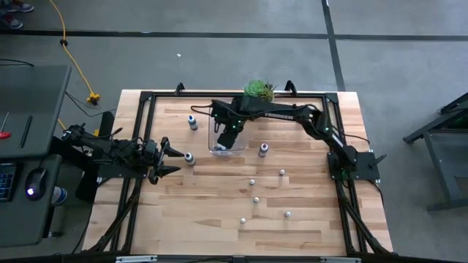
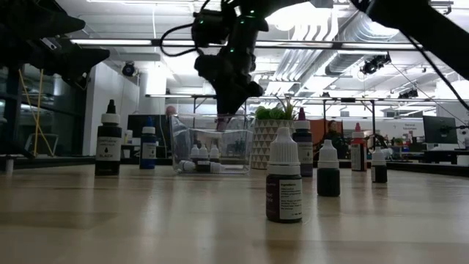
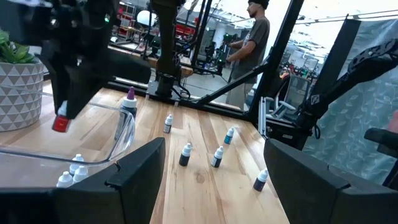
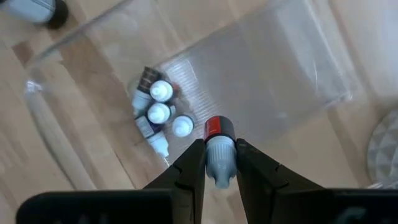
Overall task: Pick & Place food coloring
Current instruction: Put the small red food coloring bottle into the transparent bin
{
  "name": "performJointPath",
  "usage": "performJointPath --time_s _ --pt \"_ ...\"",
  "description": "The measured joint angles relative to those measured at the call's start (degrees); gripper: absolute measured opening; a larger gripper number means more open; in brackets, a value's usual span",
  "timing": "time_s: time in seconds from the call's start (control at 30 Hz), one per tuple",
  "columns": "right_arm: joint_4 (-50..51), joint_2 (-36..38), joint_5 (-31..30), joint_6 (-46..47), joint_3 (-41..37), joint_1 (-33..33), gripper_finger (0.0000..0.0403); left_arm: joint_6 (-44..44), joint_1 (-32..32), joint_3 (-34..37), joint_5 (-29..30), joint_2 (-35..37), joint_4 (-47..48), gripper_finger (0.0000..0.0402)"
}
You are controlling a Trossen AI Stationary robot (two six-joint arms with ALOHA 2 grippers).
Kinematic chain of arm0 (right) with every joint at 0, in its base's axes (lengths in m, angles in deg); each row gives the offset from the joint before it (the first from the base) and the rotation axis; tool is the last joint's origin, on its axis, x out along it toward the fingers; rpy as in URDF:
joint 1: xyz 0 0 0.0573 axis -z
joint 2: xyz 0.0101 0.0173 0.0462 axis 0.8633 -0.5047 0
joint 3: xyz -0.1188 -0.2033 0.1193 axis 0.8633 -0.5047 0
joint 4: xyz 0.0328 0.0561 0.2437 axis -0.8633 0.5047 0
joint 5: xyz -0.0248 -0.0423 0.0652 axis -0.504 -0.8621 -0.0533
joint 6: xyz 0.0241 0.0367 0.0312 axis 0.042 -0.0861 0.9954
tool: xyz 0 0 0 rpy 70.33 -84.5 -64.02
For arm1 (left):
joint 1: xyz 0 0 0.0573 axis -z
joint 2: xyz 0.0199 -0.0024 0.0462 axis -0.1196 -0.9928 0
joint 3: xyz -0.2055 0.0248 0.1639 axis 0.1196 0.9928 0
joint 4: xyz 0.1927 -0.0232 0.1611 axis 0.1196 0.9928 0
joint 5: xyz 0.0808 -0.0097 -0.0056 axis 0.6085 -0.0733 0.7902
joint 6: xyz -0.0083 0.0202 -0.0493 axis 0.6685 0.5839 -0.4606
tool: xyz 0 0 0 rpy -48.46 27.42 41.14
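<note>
Holding the red-labeled bottle [image 4: 217, 149] pinched in my right gripper [image 4: 219, 163] above the clear bin [image 4: 273, 68], I'd lower it toward the bare floor beside the five bottles [image 4: 160, 112] before letting go.

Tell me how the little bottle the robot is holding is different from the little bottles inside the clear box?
The held bottle has a red label and, like the bottles in the bin, a white cap. The held bottle hangs in the air above the bin, pinched by the right gripper; the bottles in the bin rest on its floor, huddled together. Both are small dropper bottles.
</note>
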Motion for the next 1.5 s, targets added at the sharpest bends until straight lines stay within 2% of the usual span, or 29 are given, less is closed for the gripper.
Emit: performJointPath --time_s 0.23,0.93,1.5 --pt "7.79 -4.71 1.98 4.35 7.53 0.07 0.0068 0.0 0.01 0.0 0.0 -0.01 0.0 0.0271" --pt "9.26 -6.43 4.52 18.53 6.06 -2.05 0.0068 0.0 0.01 0.0 0.0 0.0 0.0 0.0271" --pt "7.94 -7.93 6.98 19.71 6.02 -2.6 0.0068 0.0 -0.01 0.0 0.0 0.0 0.0 0.0271"
